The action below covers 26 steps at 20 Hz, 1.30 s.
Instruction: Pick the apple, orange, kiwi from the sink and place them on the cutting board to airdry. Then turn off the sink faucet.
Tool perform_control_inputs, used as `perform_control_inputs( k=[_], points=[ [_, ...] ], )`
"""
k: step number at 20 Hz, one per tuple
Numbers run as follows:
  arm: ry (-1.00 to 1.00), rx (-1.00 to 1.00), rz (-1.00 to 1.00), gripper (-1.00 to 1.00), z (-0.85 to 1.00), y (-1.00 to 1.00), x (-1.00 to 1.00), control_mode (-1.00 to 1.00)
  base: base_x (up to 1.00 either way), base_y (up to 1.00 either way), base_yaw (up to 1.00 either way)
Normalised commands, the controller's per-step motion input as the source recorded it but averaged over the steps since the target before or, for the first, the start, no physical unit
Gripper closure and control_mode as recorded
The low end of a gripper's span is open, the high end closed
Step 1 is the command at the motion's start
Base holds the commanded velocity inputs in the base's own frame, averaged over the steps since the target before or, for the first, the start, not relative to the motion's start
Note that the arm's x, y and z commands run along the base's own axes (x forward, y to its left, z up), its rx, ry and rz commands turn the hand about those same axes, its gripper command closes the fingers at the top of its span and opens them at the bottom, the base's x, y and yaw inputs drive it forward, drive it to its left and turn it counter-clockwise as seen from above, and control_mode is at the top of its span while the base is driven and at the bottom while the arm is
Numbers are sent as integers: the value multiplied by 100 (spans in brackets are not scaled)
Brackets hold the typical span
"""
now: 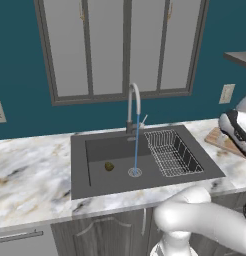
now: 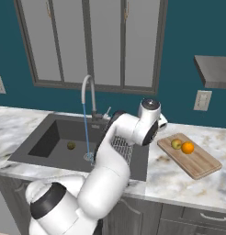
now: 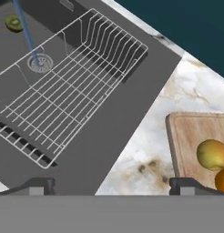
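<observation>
So the apple [image 2: 177, 143] and orange [image 2: 188, 147] are already sitting on the cutting board [image 2: 197, 164], touching or just about, over on the right stretch of the bench [image 2: 179, 176]. The kiwi [image 2: 71, 145] is the one that's left: it's lying on the floor of the sink [image 2: 46, 140], left of the drain and well apart from the wire dish rack [image 3: 68, 86] at the right end. The sink faucet [image 2: 88, 94] is running, with a thin blue stream dropping straight onto the drain.

The end effector [image 3: 111, 184] is hanging over the strip between the sink's right edge and the board, fingers spread wide and carrying nothing. In the right base view it's tucked behind the wrist, so I'm going mostly by the hand view here.

What I'd be worrying about:
- The kiwi is small, dark and oval, so it's probably going to roll or squirt out if the fingers are closing off-centre.
- To reach it, the arm is going to be crossing over the rack and passing the faucet neck, so a low swing could be clipping either one.
- The stream is falling just beside the kiwi, so the hand may be going through water.
- Dropping the kiwi too close to the other two could be knocking them off the board.
</observation>
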Motion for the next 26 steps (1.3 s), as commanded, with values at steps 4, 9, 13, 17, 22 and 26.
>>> perform_control_inputs(
  k=[4, 9, 13, 17, 22, 26],
  points=[
    [25, 17, 0, -100, 95, 15, -51, -100, 0, 0, 0],
    [-12, 10, -2, -100, 21, 19, -98, -100, 0, 0, 0],
    [-6, 1, 0, -100, 18, 55, -83, -100, 0, 0, 0],
    [1, 7, -11, -100, 39, 65, -78, -100, 0, 0, 0],
    [-1, 7, -26, -100, 45, 47, -45, -100, 0, 0, 0],
    [-8, 0, -43, -100, 23, 46, -41, -100, 0, 0, 0]
  ],
)
